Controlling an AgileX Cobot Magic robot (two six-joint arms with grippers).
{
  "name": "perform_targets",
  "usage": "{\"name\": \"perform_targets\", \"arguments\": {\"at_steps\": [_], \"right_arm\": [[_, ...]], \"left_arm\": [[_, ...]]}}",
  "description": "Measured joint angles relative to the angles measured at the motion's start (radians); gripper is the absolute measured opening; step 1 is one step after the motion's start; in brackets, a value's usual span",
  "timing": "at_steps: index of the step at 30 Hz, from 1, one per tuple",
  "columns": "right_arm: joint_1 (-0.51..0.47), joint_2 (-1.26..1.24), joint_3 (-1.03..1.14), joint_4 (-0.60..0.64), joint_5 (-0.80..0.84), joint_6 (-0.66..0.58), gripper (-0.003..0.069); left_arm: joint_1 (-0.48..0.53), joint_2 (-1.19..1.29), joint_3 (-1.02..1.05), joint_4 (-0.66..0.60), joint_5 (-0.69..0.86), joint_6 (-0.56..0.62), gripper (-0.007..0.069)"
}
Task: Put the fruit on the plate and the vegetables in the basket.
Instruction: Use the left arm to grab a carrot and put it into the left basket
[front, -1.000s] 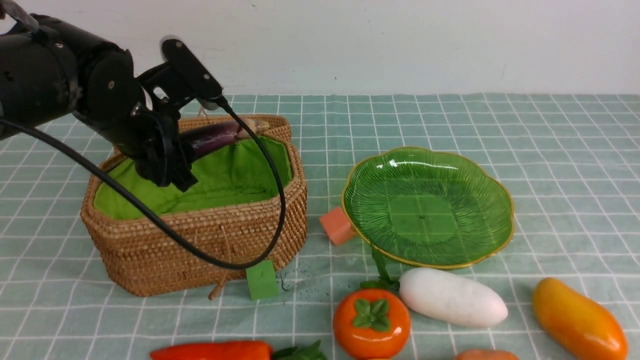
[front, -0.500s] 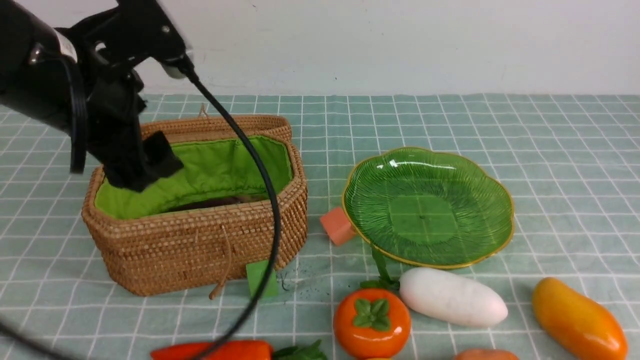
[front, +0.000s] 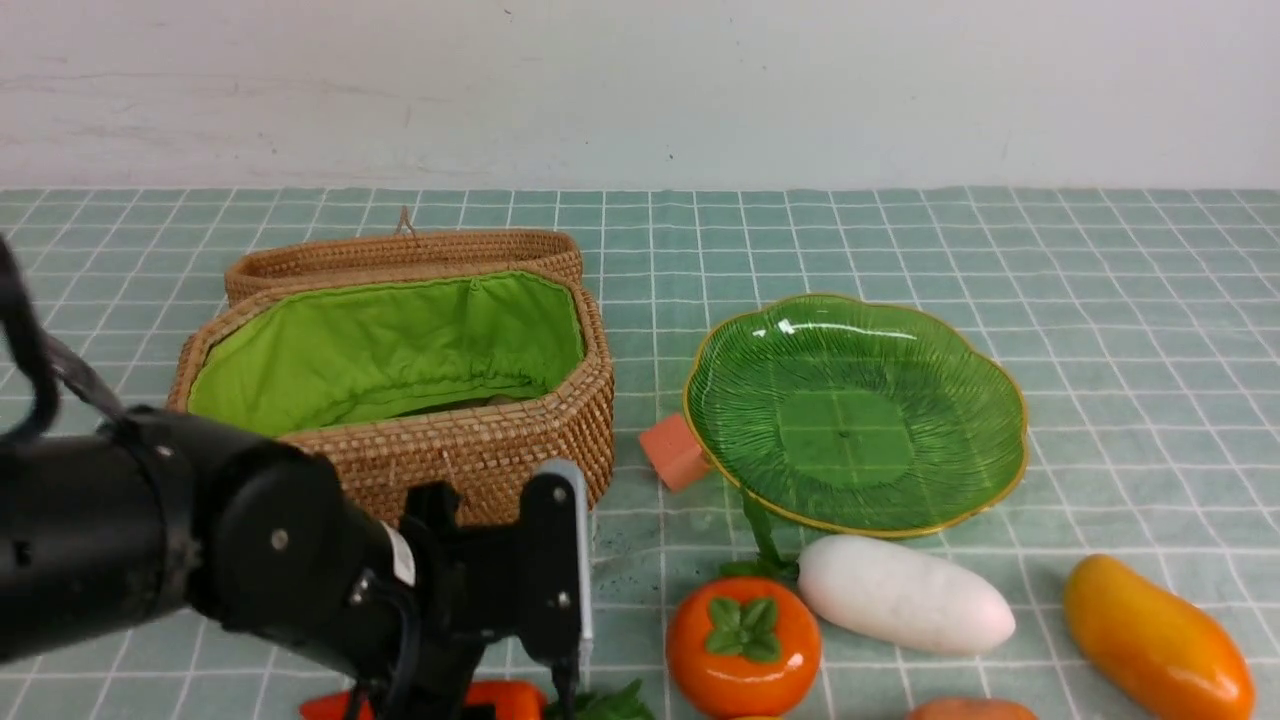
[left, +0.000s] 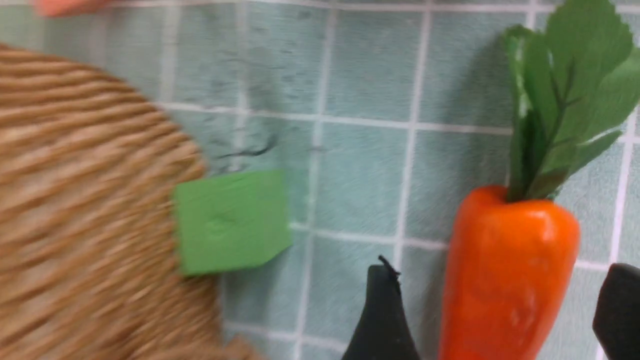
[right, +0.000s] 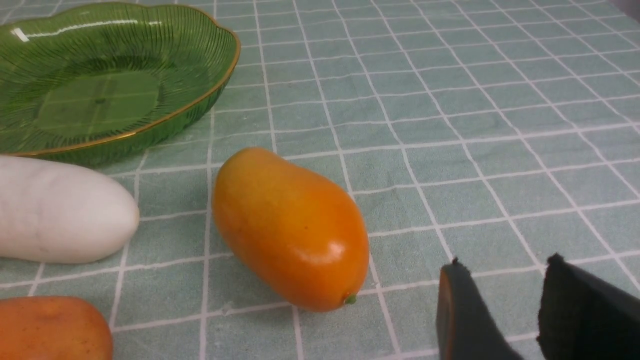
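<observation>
The carrot (left: 505, 270) lies on the cloth, leaves pointing away, and my left gripper (left: 500, 270) is open with one finger on each side of it, neither one touching. In the front view my left arm (front: 250, 560) hides the middle of the carrot (front: 510, 698). The wicker basket (front: 480, 460) stands behind it. The green plate (front: 720, 350) holds nothing. Persimmon (front: 743, 645), white radish (front: 905, 595), mango (front: 1158, 635) and potato (front: 970, 710) rest near the front edge. My right gripper (right: 505, 262) is open and empty beside the mango (right: 290, 227).
A green cube (left: 230, 220) sits against the basket wall (left: 75, 200), close to the carrot. A salmon-pink cube (front: 673, 450) lies between basket and plate. In the right wrist view the radish (right: 60, 210) and potato (right: 50, 327) are left of the mango, below the plate (right: 220, 75).
My left gripper held a purple eggplant over the basket, let it drop inside, then swung away and came down at the front over the carrot. The right arm's view gives no earlier frame.
</observation>
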Motion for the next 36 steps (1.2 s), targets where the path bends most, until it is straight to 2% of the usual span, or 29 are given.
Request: {"name": "perform_targets", "arguments": {"at_steps": [6, 9, 11, 14, 18, 21, 24, 27, 28, 30, 32, 34, 36], "right_arm": [[0.000, 0.000, 0.000, 0.000, 0.000, 0.000, 0.0242], [0.000, 0.000, 0.000, 0.000, 0.000, 0.000, 0.0242], [0.000, 0.000, 0.000, 0.000, 0.000, 0.000, 0.0242], [0.000, 0.000, 0.000, 0.000, 0.000, 0.000, 0.0242], [0.000, 0.000, 0.000, 0.000, 0.000, 0.000, 0.0242], [0.000, 0.000, 0.000, 0.000, 0.000, 0.000, 0.0242], [0.000, 0.000, 0.000, 0.000, 0.000, 0.000, 0.0242], [0.000, 0.000, 0.000, 0.000, 0.000, 0.000, 0.0242], [0.000, 0.000, 0.000, 0.000, 0.000, 0.000, 0.0242], [0.000, 0.000, 0.000, 0.000, 0.000, 0.000, 0.0242], [0.000, 0.000, 0.000, 0.000, 0.000, 0.000, 0.0242], [0.000, 0.000, 0.000, 0.000, 0.000, 0.000, 0.0242], [0.000, 0.000, 0.000, 0.000, 0.000, 0.000, 0.0242]], "left_arm": [[-0.008, 0.093, 0.004, -0.004, -0.050, 0.000, 0.0518], [-0.008, 0.114, 0.004, -0.010, -0.053, 0.000, 0.0463], [-0.008, 0.114, 0.004, -0.023, -0.053, -0.005, 0.0379], [-0.008, 0.110, 0.003, -0.030, -0.044, -0.025, 0.0372], [-0.008, 0.087, -0.040, -0.032, 0.050, -0.050, 0.0374], [-0.008, 0.032, -0.153, -0.044, 0.171, -0.115, 0.0374], [0.006, -0.016, -0.302, -0.039, 0.312, -0.208, 0.0374], [0.072, -0.030, -0.497, 0.000, 0.435, -0.278, 0.0374], [0.072, -0.030, -0.497, 0.003, 0.437, -0.282, 0.0374], [0.161, -0.018, -0.632, 0.063, 0.381, -0.343, 0.0374], [0.189, -0.009, -0.658, 0.086, 0.329, -0.371, 0.0374], [0.241, 0.028, -0.681, 0.154, 0.167, -0.444, 0.0374], [0.253, 0.053, -0.683, 0.184, 0.129, -0.466, 0.0374]]}}
